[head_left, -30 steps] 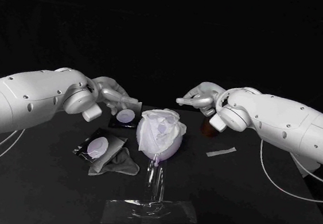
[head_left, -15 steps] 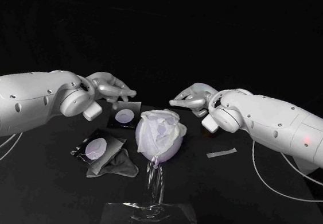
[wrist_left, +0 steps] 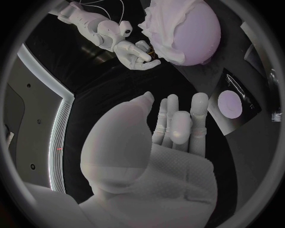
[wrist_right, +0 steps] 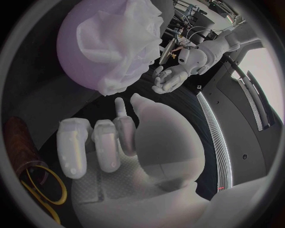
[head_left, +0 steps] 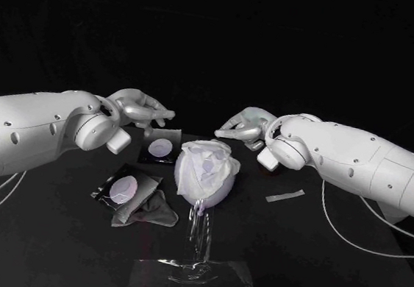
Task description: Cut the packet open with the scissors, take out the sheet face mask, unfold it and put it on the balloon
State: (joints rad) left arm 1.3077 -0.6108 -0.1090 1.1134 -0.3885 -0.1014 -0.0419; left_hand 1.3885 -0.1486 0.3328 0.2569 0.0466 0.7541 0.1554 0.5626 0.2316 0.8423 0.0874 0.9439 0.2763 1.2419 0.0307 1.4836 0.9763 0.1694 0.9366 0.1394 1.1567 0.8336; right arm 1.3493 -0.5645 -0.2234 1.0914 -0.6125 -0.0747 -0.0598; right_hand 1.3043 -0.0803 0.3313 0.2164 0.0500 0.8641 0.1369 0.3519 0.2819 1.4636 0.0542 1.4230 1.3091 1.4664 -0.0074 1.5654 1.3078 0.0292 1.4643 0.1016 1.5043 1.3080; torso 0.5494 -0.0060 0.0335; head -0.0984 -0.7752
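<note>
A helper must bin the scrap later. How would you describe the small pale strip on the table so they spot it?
On the black table, find the mask-covered balloon on its clear stand. To the robot's right of it, a thin pale strip lies flat and alone; the dark packets with pale ovals all sit on the balloon's other side.
</note>
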